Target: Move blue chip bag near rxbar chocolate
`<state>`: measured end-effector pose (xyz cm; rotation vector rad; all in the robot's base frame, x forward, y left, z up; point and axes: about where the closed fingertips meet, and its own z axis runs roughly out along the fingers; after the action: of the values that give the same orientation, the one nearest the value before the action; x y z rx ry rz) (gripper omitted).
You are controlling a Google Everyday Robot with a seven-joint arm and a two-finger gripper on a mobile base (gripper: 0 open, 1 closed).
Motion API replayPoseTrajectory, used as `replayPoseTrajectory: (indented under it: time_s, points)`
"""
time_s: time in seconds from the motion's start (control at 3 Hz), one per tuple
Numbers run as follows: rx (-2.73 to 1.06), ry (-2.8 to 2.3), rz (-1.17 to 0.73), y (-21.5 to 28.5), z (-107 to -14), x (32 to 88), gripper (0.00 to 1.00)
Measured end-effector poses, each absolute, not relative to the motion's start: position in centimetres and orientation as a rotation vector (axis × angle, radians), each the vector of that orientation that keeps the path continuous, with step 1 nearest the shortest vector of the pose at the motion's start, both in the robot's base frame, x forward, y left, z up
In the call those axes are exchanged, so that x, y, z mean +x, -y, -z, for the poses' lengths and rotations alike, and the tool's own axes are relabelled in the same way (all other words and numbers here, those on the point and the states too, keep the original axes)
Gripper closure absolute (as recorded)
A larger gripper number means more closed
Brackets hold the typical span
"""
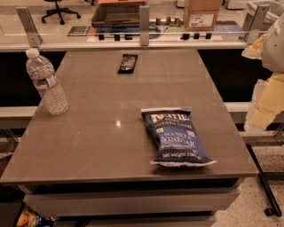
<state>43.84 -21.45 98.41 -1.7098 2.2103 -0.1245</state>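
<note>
A bottle stands upright by the table's left edge (white cap on, label round its middle). Beyond the far edge sit a box and a dark tray, a chair farther back. The claw hangs past the right edge.

Dim, warm overhead light; small glare spot mid-bench; gripper pale and washed out at 3 o'clock

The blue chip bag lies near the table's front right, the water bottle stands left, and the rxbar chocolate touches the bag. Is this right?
Not quite: the camera view shows the rxbar chocolate near the far edge of the table, apart from the blue chip bag. The water bottle stands left; the gripper is off the table's right side.
</note>
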Motion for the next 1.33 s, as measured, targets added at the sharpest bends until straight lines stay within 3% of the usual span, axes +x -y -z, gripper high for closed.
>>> replayPoseTrajectory:
  time_s: [0.67, 1.33]
  points:
    - [-1.677, -2.223, 0.065, 21.3, -98.2, 44.2, 0.00]
    - [-1.448, -2.285, -0.325, 17.4, -93.7, 46.6, 0.00]
